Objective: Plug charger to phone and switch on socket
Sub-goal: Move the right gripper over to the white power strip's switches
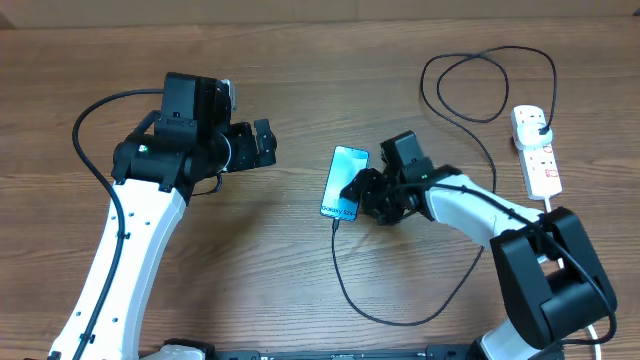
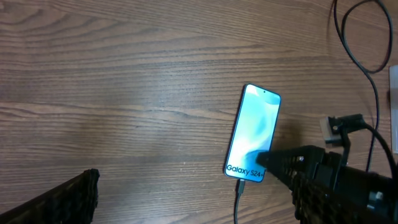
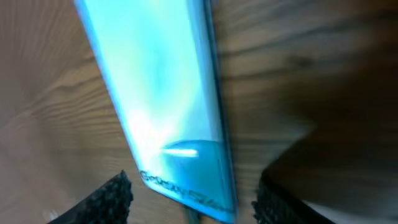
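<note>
Only overhead catches the whole power strip (image 1: 537, 150); right gripper (image 3: 193, 196) stands parted astride the phone (image 3: 155, 93), left gripper (image 1: 262, 143) wide, empty.

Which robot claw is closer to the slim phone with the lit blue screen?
Right. The right gripper sits at the phone's near end; the left gripper hangs well clear.

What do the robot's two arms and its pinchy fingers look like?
Both the left arm and right arm have smooth white tubes joined by chunky black blocks, with thin black wires running along them. The left one has a tiny green spot. The right gripper has black fingers with a bumpy texture.
</note>
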